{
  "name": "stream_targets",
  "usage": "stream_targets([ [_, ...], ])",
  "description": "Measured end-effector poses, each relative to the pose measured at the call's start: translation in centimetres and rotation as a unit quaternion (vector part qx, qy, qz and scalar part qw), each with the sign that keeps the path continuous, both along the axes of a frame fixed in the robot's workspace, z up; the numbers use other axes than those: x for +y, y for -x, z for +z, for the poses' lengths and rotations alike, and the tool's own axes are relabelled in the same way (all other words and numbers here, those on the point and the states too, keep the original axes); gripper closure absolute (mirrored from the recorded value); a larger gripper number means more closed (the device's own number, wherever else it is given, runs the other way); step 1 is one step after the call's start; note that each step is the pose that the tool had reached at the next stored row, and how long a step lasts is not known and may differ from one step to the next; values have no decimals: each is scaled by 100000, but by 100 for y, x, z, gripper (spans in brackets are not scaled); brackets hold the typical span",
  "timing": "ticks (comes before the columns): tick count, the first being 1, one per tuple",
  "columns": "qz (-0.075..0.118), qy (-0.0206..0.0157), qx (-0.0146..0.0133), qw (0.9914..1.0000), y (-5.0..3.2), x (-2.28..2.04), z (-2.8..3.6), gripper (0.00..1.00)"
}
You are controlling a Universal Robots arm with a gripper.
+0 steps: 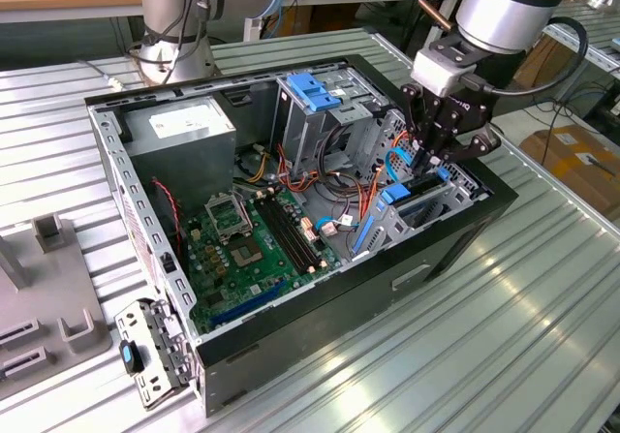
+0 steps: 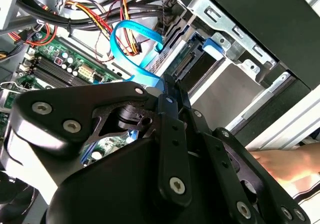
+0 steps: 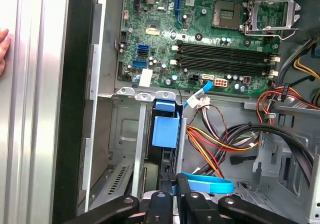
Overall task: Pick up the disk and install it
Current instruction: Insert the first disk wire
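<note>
The gripper (image 3: 173,181), black and built of bolted linkages, has its two slim fingers drawn nearly together. They seem to pinch the rear edge of the disk (image 2: 189,62), though the contact itself is partly hidden by the fingers.

The disk stands on edge inside the bare sheet-metal drive bay (image 3: 125,134) at the front of the computer case (image 1: 320,307). Its blue plastic carrier sits between the bay walls and its connector end faces the case interior. Judging from this, pick-up is done and the disk is well into the bay. Whether it is fully seated or latched cannot be told, and no cable is plugged into its connector.

Just beside the fingers a flat, glossy blue data cable (image 3: 207,186) curls loose, near bundles of red, yellow and black wires. Farther in lies the green motherboard (image 3: 200,33) with long black memory slots (image 3: 225,51) and a square, metal-framed processor socket (image 3: 226,11). At the far end sits the grey power-supply box (image 1: 179,128).

The black case lies open on a ribbed metal bench (image 1: 484,355). A person's hand (image 2: 285,164) rests outside its front wall.
</note>
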State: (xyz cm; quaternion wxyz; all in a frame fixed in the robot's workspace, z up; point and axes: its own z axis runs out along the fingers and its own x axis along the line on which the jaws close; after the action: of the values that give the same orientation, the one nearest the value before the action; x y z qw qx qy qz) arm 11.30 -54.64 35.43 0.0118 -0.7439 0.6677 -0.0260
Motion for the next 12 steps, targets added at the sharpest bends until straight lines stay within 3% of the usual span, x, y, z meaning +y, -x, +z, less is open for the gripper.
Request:
stream_targets([
  [3,213,0,-168,100000,13,-25,-2,84],
  [12,226,-6,-174,100000,15,-25,-23,84],
])
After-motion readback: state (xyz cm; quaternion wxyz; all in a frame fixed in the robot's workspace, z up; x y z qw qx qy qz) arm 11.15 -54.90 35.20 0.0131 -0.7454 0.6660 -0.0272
